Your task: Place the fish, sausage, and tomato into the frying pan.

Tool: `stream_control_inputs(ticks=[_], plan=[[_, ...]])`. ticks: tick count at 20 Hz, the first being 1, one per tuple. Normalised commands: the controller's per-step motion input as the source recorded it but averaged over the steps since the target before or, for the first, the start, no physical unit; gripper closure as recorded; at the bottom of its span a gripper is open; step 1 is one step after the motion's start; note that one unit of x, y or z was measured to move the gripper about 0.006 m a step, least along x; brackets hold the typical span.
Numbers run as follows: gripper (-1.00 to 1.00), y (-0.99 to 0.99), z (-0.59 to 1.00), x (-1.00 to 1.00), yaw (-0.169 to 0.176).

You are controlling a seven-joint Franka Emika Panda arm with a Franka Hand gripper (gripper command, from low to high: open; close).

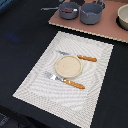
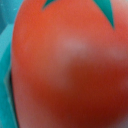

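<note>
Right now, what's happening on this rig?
The arm and its claw aren't visible in the exterior view. The wrist view is filled by a blurred red tomato with a green stem, very close to the camera. The frying pan, on a board beside a grey pot, holds something reddish. A plate, knife and fork sit on the placemat.

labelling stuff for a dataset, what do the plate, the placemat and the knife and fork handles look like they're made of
Plate: pale beige and matte, possibly wood or plastic; no shine.
Placemat: fine stripes suggest woven cloth or straw.
Knife and fork: grey, metal-looking ends; smooth orange handles, likely plastic.
The blur leaves all of this uncertain.
</note>
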Motion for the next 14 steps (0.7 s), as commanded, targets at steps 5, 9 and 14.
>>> stream_control_inputs(ticks=[5,9,14], plan=[[1.0,0.55,-0.24,0.29,0.0],[1.0,0.61,-0.07,0.17,0.0],[-1.0,0.63,0.33,0.18,0.0]])
